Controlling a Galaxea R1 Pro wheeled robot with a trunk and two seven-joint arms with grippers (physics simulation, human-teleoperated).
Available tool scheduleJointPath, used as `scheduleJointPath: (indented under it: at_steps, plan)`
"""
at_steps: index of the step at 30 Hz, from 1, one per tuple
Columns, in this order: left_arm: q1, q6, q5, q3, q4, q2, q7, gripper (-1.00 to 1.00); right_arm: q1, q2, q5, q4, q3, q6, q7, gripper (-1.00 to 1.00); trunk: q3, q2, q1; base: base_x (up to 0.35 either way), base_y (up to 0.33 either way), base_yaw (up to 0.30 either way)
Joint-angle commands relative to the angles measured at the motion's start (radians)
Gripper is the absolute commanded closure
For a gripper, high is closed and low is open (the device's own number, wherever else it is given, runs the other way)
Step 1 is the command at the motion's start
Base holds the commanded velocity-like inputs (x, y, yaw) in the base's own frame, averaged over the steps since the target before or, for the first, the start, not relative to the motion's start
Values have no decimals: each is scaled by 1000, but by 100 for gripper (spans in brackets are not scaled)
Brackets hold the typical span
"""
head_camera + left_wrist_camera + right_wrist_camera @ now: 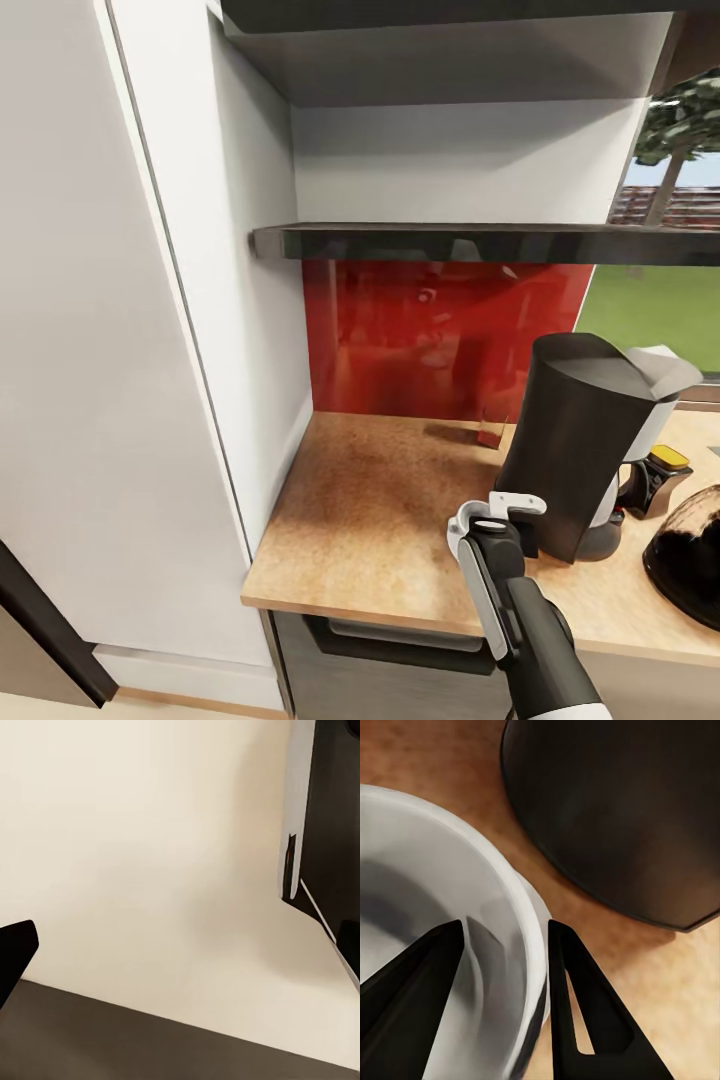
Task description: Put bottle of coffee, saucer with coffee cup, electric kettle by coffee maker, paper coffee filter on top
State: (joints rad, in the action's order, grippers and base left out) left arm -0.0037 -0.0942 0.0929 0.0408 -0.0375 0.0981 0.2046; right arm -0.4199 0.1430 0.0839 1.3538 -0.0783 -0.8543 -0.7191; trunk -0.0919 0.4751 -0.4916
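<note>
The dark, tall coffee maker (pixel 575 440) stands on the wooden countertop (pixel 380 500), and a white paper filter (pixel 662 368) lies on its top. My right gripper (pixel 497 512) hovers low at the left of its base. In the right wrist view the right gripper (pixel 506 926) is open around the wall of the white coffee cup (pixel 427 870), one finger inside and one outside, with the coffee maker (pixel 615 810) just beyond. A dark rounded glass vessel (pixel 688 560) sits at the counter's right edge. I cannot tell whether a saucer lies under the cup. The left gripper's dark fingertip (pixel 13 954) shows, with the jaws spread.
A small red glass (pixel 490 430) stands by the red backsplash (pixel 430 330). A black and yellow object (pixel 662 470) sits behind the coffee maker. A dark shelf (pixel 480 242) spans above the counter. A tall white cabinet (pixel 130 350) bounds the left side.
</note>
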Motion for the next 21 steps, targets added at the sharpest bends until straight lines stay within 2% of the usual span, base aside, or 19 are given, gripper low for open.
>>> scheduleJointPath:
  at_steps: [1,13,16,18,21]
  plan:
    - [-1,-6,10,4,-2,0,4,-100,-1,0,8,1,-1,-3,-10,100,-2,2,-1,0,0,0]
    - [-1,-7,10,4,-2,0,4,-100,-1,-2,7,1,1,-3,-12,100,-2,2,-1,0,0,0]
    - [-1,-7,10,4,-2,0,4,-100,-1,-2,8,1,2,-3,-55,100,-2,2,-1,0,0,0]
    - [-1,-7,10,4,-2,1,4,-100,-1,-2,9,0,0,-3,-107,100,-2,2,-1,0,0,0]
    - [-1,-7,10,4,-2,2,4,-100,-1,-2,10,-1,1,-2,-111,100,-2,2,-1,0,0,0]
